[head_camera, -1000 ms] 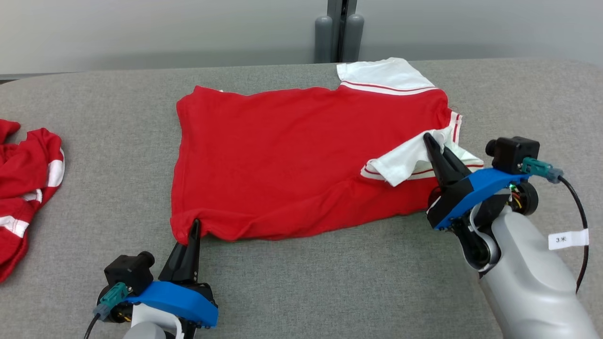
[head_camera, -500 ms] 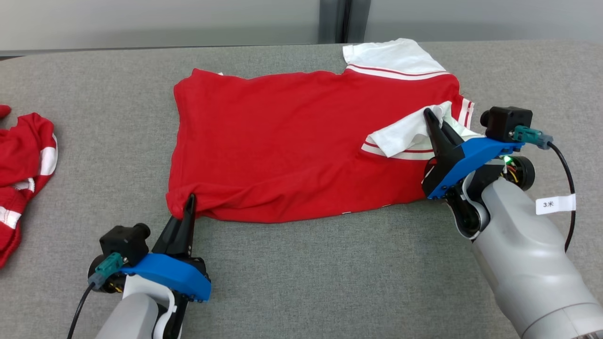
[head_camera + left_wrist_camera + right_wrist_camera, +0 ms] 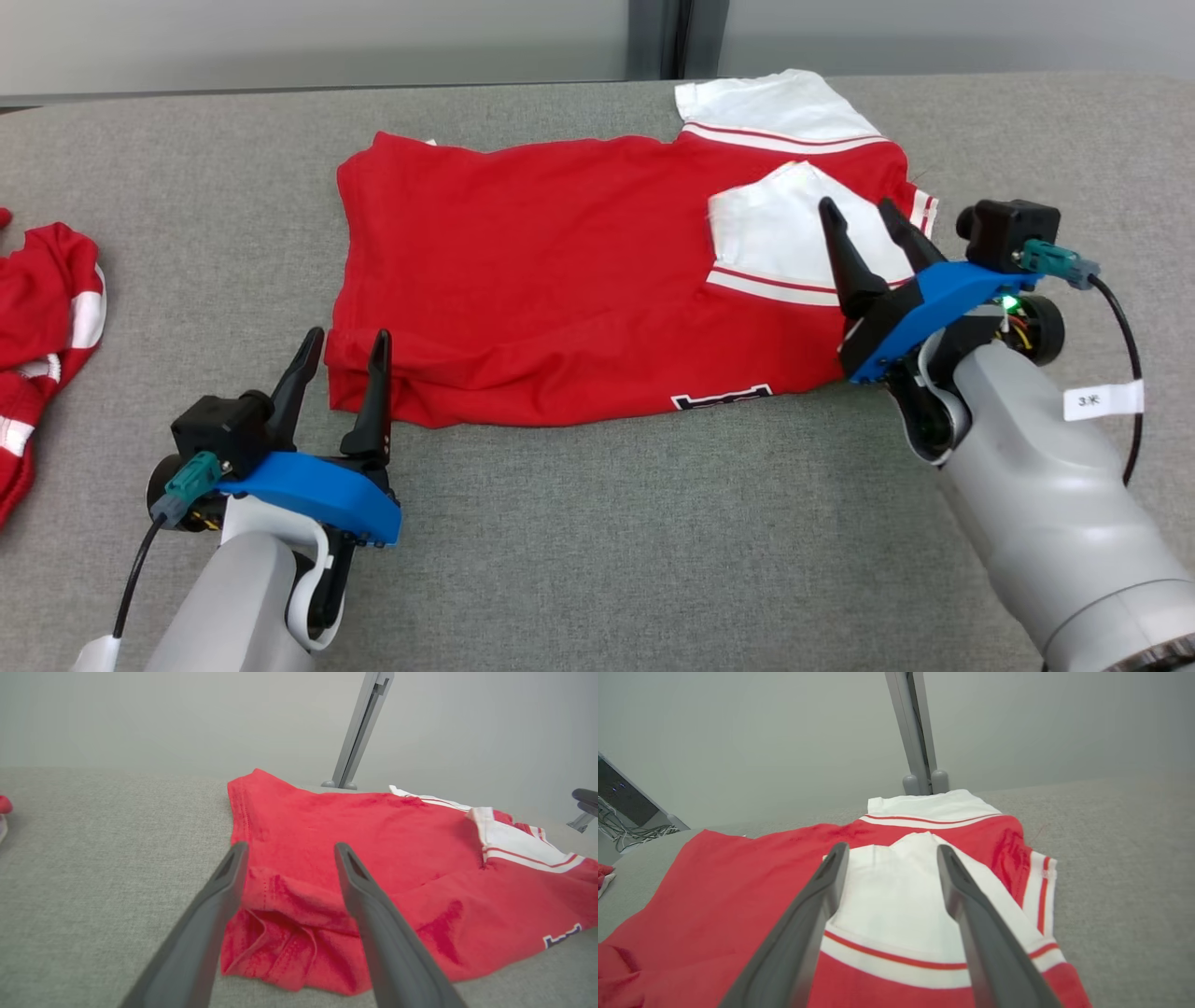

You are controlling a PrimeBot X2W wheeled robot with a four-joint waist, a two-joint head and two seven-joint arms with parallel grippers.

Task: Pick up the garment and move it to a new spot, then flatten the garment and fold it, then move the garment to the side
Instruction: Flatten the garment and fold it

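On the head camera I see the red shirt (image 3: 560,280) lying flat across the middle of the grey tabletop (image 3: 607,523), with one white sleeve (image 3: 775,238) folded onto its body. My left tool (image 3: 347,334) is spread wide at the shirt's near left corner, and my right tool (image 3: 853,203) is spread wide over the sleeve. Another red garment (image 3: 47,308) lies crumpled at the far left. On the left wrist camera, the fingers straddle the rumpled hem corner. On the right wrist camera, the parted fingers frame the white sleeve.
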